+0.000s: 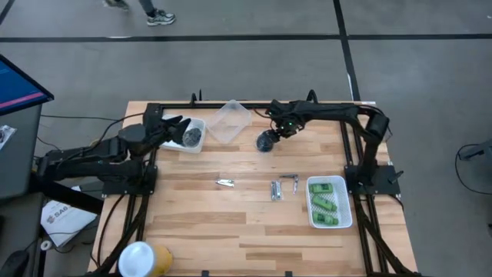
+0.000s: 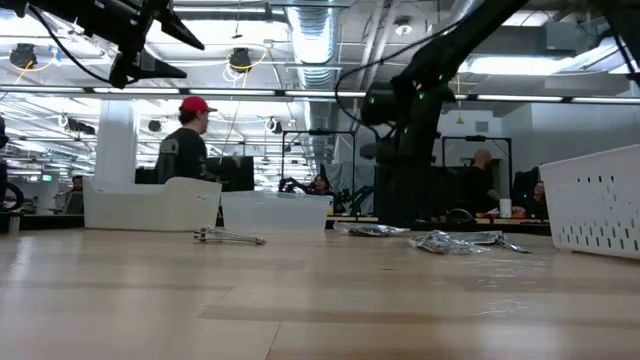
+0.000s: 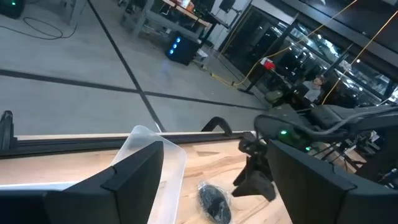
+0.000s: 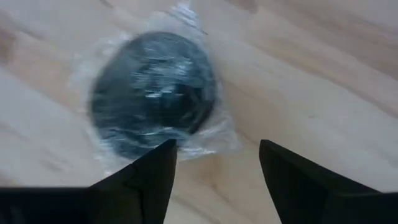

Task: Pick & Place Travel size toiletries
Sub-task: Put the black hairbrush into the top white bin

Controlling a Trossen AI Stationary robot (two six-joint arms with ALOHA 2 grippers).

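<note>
Right gripper [image 1: 277,132] hangs over the table's far centre, fingers spread and holding nothing. In its wrist view a dark round jar [image 4: 154,93] in clear wrapping lies flat on the wood just beyond the fingertips. In the high view the same jar [image 1: 265,141] sits at about 7 o'clock of the gripper, close by. The open fingers pointed down beside it are closing in an approach for pickup.

Left gripper [image 1: 174,125] is held above the small white tray [image 1: 197,144] at the table's far left, fingers parted and empty in its wrist view. That tray already holds dark jars [image 1: 191,136], so it appears to be the jars' sorting place.

The clear tub [image 1: 230,121] stands empty between the tray and the loose jar, at about 10 o'clock of that jar.

Green bottles [image 1: 325,201] lie grouped in the white basket [image 1: 346,219] at the near right, evidently sorted by kind.

Silver grooming tools [image 1: 278,187] rest loose on the table [image 1: 231,231] at mid-centre, one more [image 1: 224,182] apart at their 9 o'clock; these appear not yet collected.
</note>
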